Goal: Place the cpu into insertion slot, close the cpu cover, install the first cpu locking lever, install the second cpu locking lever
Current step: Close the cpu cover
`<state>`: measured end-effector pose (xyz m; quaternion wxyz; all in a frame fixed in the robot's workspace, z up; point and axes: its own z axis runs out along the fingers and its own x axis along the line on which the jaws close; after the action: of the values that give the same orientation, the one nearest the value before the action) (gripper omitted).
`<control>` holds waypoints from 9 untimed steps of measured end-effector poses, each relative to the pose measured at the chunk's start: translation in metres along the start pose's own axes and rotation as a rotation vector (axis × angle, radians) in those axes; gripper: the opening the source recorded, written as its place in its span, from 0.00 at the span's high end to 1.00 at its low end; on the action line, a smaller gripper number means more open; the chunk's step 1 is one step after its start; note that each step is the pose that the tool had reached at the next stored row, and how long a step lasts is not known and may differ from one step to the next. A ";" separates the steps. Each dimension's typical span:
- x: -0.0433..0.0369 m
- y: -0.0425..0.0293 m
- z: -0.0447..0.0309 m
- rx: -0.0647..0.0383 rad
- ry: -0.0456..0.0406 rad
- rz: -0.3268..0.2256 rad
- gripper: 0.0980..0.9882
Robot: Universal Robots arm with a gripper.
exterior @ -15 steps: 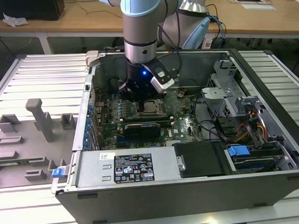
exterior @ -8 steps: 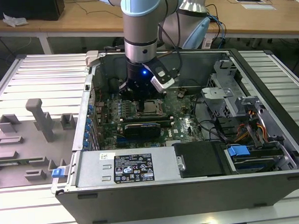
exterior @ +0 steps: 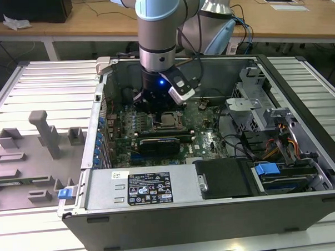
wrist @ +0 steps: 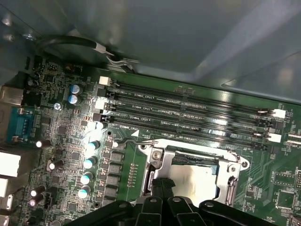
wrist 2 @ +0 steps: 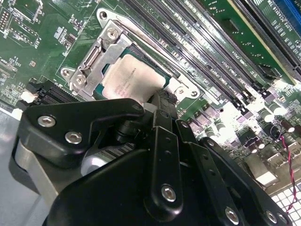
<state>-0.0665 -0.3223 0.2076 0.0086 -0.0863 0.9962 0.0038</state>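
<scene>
Gripper (wrist 2: 164,96) low inside the open computer case (exterior: 216,212), fingertips drawn narrow and nearly together, nothing seen clamped between them, tips right at one edge of the cpu (wrist 2: 124,80); contact not clear. Cpu seated flat in the insertion slot (wrist: 157,156) near the middle of the motherboard (wrist: 66,141), silver top plate showing through the window of the cpu cover (wrist 2: 96,54), which looks lowered around it.

In the exterior view, nearest: labelled power supply (exterior: 142,188) along the case's near edge, blue-tabbed drive bays (exterior: 266,168) toward its near corner on the exterior view's right. Next, long black expansion card (exterior: 160,143) just in front of the slot. Beyond the slot, long dark memory slots (wrist: 188,110), lying between it and the case's far wall. Arm (exterior: 158,37) rising straight up from the gripper.

Case resting on a slatted metal worktop (exterior: 43,81), grey fixture blocks (exterior: 42,131) toward the worktop's edge on the exterior view's left. Farthest back, a wooden desk (exterior: 85,20).
</scene>
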 end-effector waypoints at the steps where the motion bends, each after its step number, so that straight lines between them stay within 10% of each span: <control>1: 0.0005 0.0001 0.0001 0.000 -0.0002 0.000 0.99; 9: 0.0015 0.0003 0.0023 -0.001 0.0000 0.000 0.99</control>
<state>-0.0680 -0.3223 0.2053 0.0086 -0.0863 0.9962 0.0042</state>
